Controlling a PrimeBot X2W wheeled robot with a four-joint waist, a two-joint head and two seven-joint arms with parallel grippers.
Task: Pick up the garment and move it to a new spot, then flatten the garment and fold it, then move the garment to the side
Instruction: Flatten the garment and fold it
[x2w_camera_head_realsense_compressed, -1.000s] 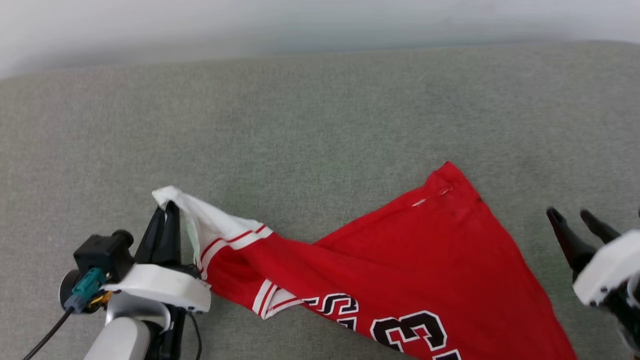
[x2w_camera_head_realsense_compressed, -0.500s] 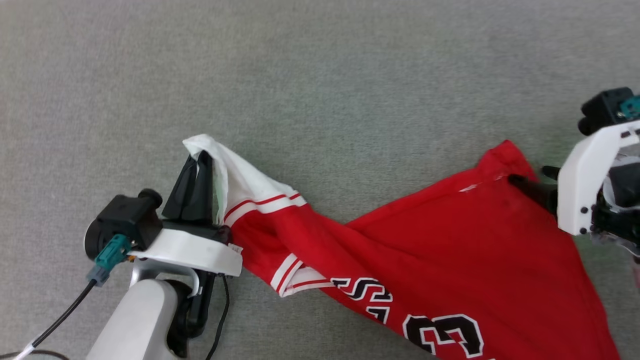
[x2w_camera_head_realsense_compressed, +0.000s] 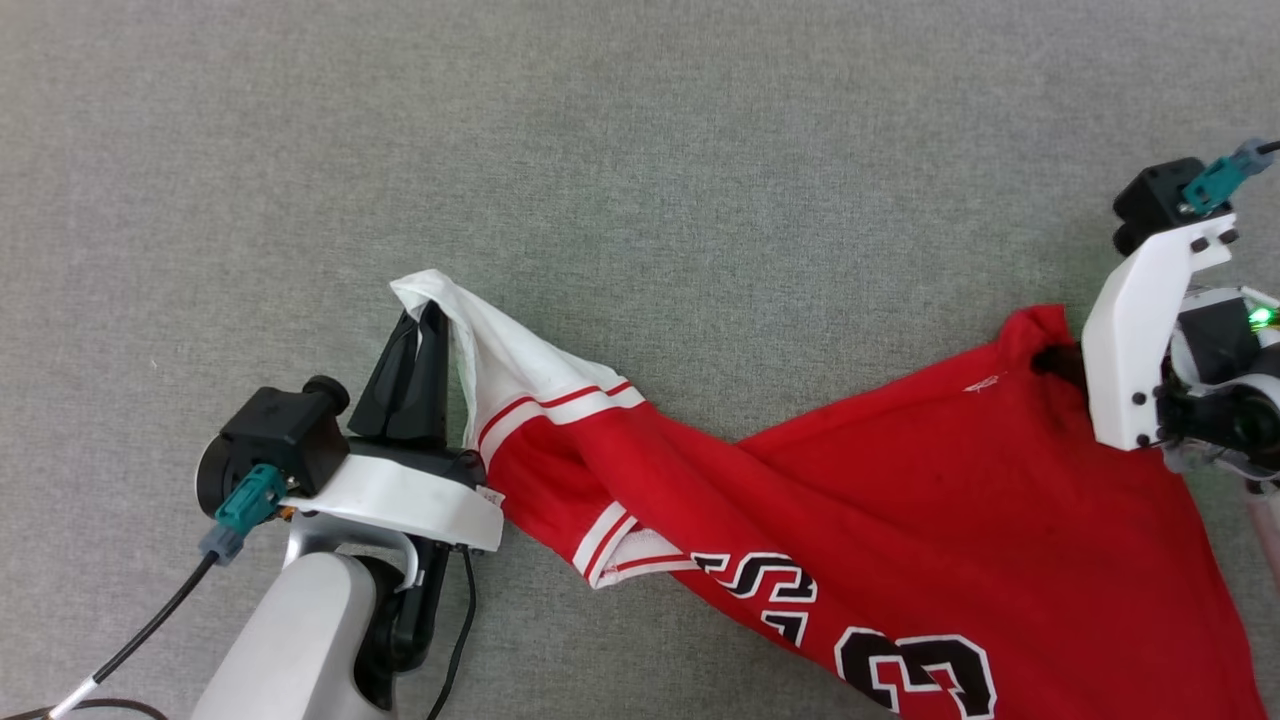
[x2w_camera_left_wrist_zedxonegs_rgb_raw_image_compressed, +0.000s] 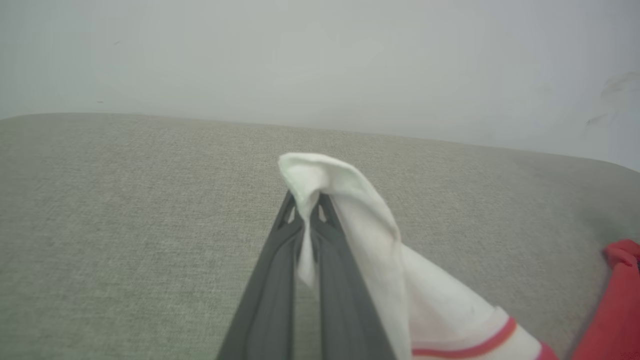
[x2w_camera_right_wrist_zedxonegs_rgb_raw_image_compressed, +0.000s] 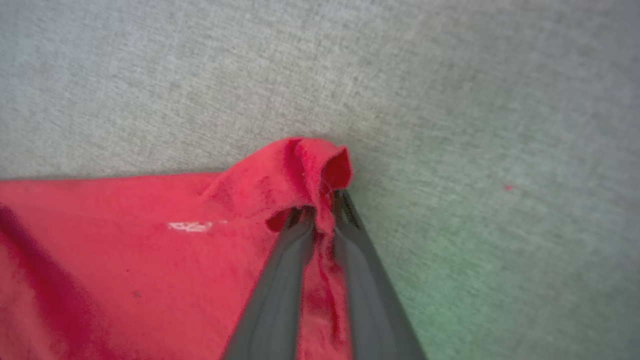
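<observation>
The garment (x2w_camera_head_realsense_compressed: 900, 500), a red jersey with black white-outlined lettering, lies stretched across the grey cloth surface. My left gripper (x2w_camera_head_realsense_compressed: 425, 325) is shut on the white sleeve end (x2w_camera_head_realsense_compressed: 520, 370) at the left; in the left wrist view that white cloth (x2w_camera_left_wrist_zedxonegs_rgb_raw_image_compressed: 350, 215) is pinched between the dark fingers (x2w_camera_left_wrist_zedxonegs_rgb_raw_image_compressed: 270, 280). My right gripper (x2w_camera_head_realsense_compressed: 1050, 360) is shut on the red corner (x2w_camera_head_realsense_compressed: 1030, 330) at the right. The right wrist view has that red hem (x2w_camera_right_wrist_zedxonegs_rgb_raw_image_compressed: 310, 170) bunched between the two fingers (x2w_camera_right_wrist_zedxonegs_rgb_raw_image_compressed: 280, 280). The lower part of the shirt runs off the head view's bottom edge.
Grey-green fabric surface (x2w_camera_head_realsense_compressed: 640, 150) stretches on all sides of the shirt. The left wrist view has its far edge (x2w_camera_left_wrist_zedxonegs_rgb_raw_image_compressed: 150, 120) meeting a pale wall (x2w_camera_left_wrist_zedxonegs_rgb_raw_image_compressed: 320, 50). A black cable (x2w_camera_head_realsense_compressed: 130, 640) trails from my left wrist.
My right gripper moved in from the lower right onto the shirt's red corner and closed on it. The head camera tilted down, shifting the whole picture. The left grip is unchanged.
</observation>
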